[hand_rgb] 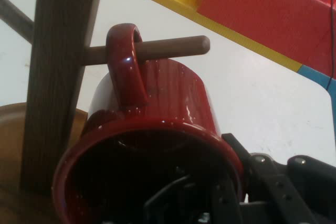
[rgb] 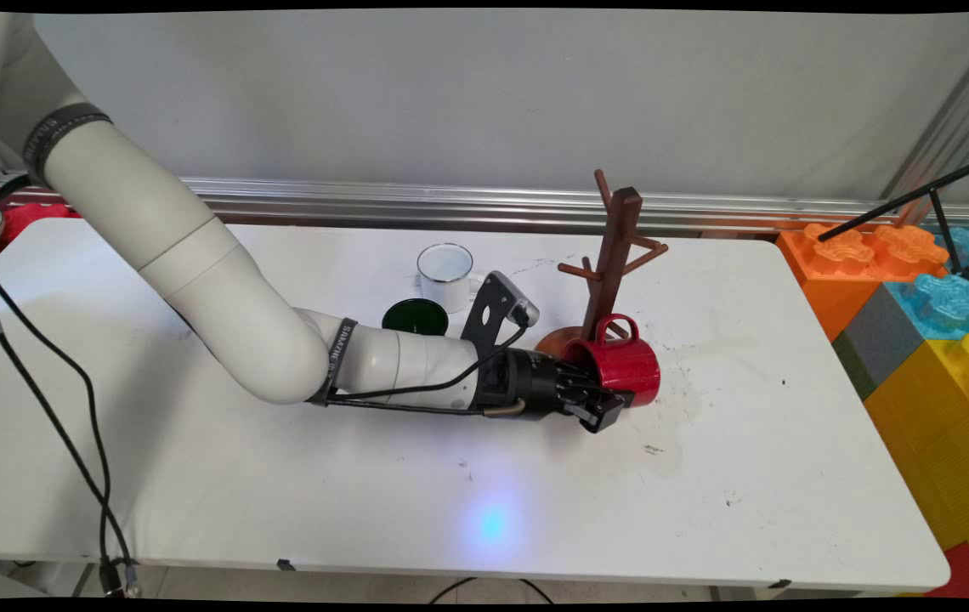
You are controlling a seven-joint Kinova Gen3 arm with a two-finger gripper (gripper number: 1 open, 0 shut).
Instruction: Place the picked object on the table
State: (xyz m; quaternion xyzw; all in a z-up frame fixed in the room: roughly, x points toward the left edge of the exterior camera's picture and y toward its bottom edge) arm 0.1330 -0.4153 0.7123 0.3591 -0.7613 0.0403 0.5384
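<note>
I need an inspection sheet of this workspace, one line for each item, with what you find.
Surface: white table, with small dark marks.
Held thing: red mug, handle looped over a lower peg of the wooden mug tree; mouth toward the end effector.
Clutter: white enamel mug and dark green round dish behind the arm.
End effector: shut on the red mug's rim, one finger inside, one outside.
Cables: black cables hang at the left and run along the forearm.
Surroundings: grey wall, metal rail, big coloured blocks at the right, black stand legs.
</note>
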